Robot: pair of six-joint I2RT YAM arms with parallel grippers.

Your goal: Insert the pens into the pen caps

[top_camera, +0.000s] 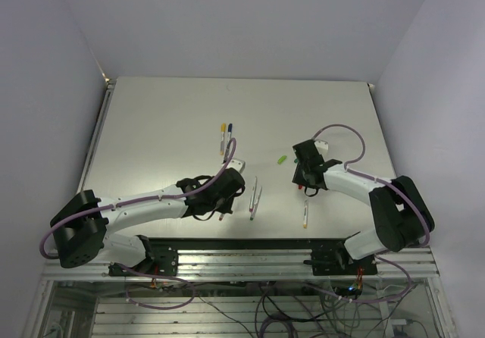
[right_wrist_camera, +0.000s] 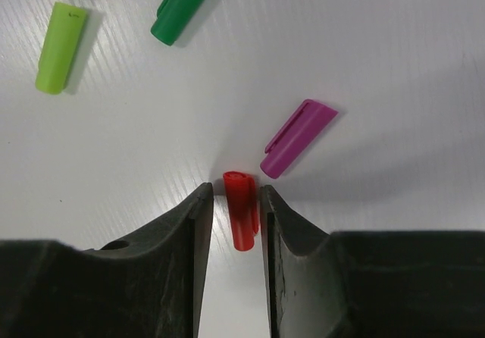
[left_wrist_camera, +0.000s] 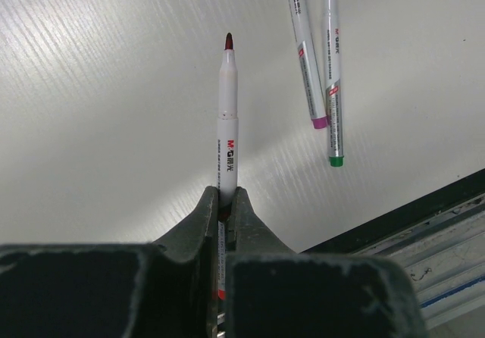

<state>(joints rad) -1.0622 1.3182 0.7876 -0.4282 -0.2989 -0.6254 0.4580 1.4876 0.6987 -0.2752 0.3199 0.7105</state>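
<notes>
My left gripper [left_wrist_camera: 226, 192] is shut on a white pen [left_wrist_camera: 227, 118] with a dark red tip that points away from me, above the table; in the top view this gripper [top_camera: 222, 201] is near the front middle. Two pens, one with a magenta end [left_wrist_camera: 306, 65] and one with a green end [left_wrist_camera: 332, 73], lie to its right [top_camera: 254, 198]. My right gripper [right_wrist_camera: 235, 189] is open and low over the table, its jaws on either side of the red cap [right_wrist_camera: 242, 213], which lies flat. A magenta cap [right_wrist_camera: 298, 138], a light green cap [right_wrist_camera: 59, 47] and a dark green cap [right_wrist_camera: 182, 6] lie beyond it.
Two pens with yellow [top_camera: 223, 137] and blue [top_camera: 229, 136] ends lie side by side mid-table. Another pen [top_camera: 305, 213] lies near the front edge below my right gripper [top_camera: 307, 177]. The table's front edge [left_wrist_camera: 424, 201] and metal frame are close to my left gripper.
</notes>
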